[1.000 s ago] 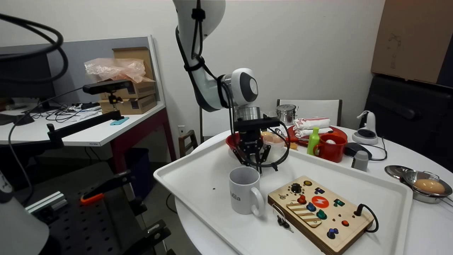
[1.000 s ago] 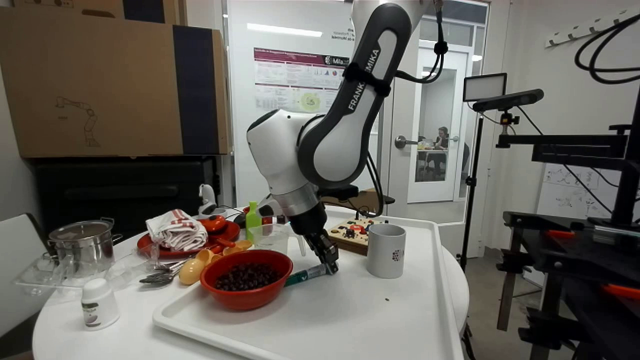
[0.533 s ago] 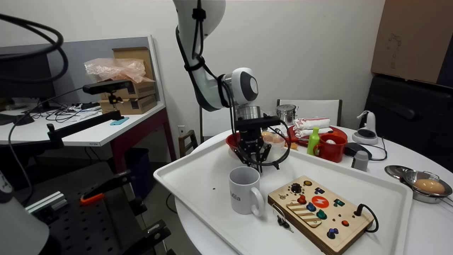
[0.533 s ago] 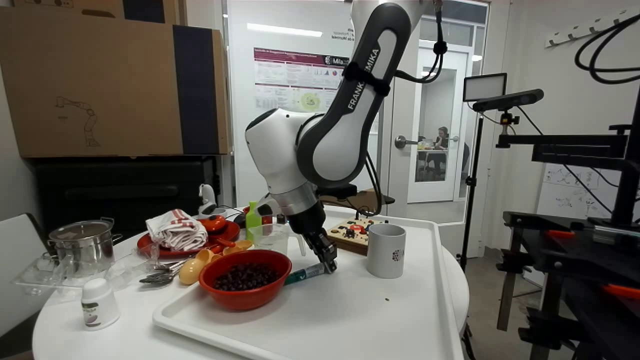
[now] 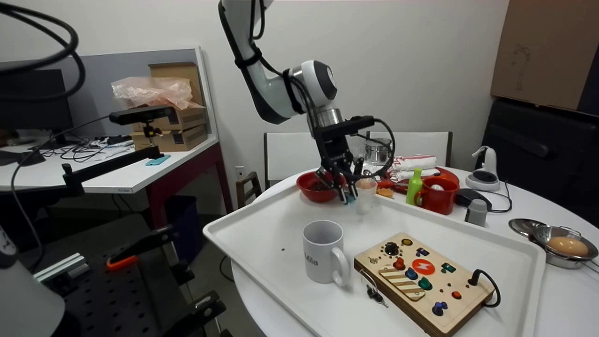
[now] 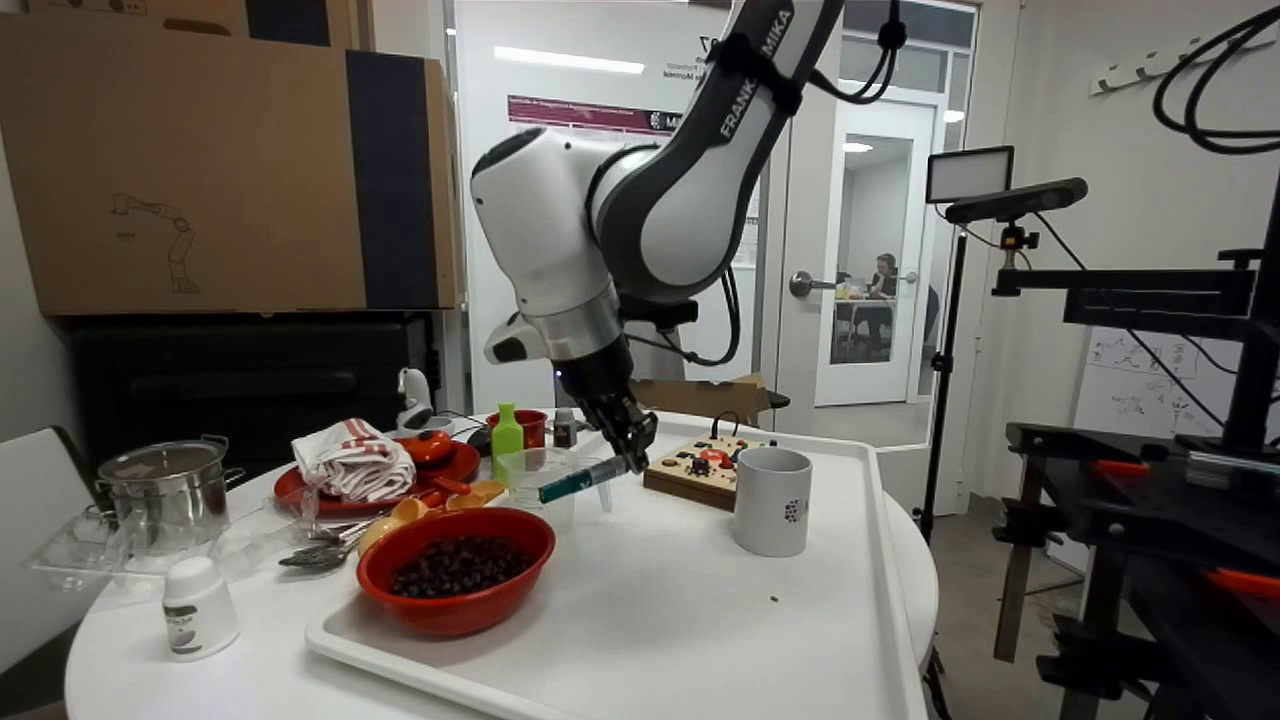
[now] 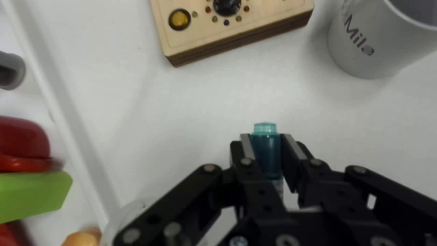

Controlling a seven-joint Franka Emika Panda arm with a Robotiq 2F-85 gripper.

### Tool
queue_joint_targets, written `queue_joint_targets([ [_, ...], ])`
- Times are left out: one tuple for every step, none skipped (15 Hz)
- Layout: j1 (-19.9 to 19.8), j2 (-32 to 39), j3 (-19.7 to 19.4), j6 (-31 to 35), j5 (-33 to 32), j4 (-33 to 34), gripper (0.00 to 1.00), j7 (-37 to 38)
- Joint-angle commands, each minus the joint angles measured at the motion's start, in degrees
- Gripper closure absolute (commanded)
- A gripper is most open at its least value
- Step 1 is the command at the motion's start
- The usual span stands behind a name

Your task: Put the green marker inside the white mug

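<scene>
My gripper (image 5: 347,197) is shut on the green marker (image 6: 584,480), near one end of it. In the wrist view the marker (image 7: 267,153) sits between the two finger pads, its pale cap end just past the tips. The marker is held tilted above the tray, its green end pointing down toward the red bowl in an exterior view. The white mug (image 5: 322,255) stands upright on the tray, apart from the gripper. It also shows in an exterior view (image 6: 772,500) and at the upper right of the wrist view (image 7: 379,44). The mug's bottom inside is hidden.
A red bowl (image 6: 460,612) of dark beans stands on the white tray (image 6: 700,640). A clear plastic cup (image 5: 366,199) is close to the gripper. A wooden button box (image 5: 423,285) lies beside the mug. A green bottle (image 6: 507,445) and red mug (image 5: 437,199) stand beyond the tray.
My gripper has risen from the tray and moved away from the white mug, lifting and tilting the marker. The red bowl has shifted slightly away from the mug. The mug has not moved.
</scene>
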Motion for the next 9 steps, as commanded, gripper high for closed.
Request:
queue_joint_targets([
  [2.73, -10.58, -1.66, -6.1, -8.69, -7.59, 0.86, 2.17],
  [2.87, -12.47, -1.42, -8.53, -11.1, -8.48, 0.86, 2.53],
  [2.78, -14.06, -1.0, -10.73, -13.33, -9.25, 0.86, 2.89],
  [2.82, -15.59, -0.63, -12.98, -15.78, -10.12, 0.86, 3.48],
  [3.17, -17.13, -0.31, -15.74, -18.51, -11.01, 0.86, 4.3],
  [3.22, -18.37, 0.14, -18.09, -21.16, -11.99, 0.86, 4.91],
  [3.42, -19.07, 0.81, -21.34, -23.32, -12.56, 0.86, 4.91],
  [3.44, -19.67, 1.57, -24.22, -25.21, -13.25, 0.86, 4.73],
  [3.03, -20.55, 2.65, -25.96, -26.26, -14.33, 0.86, 3.93],
])
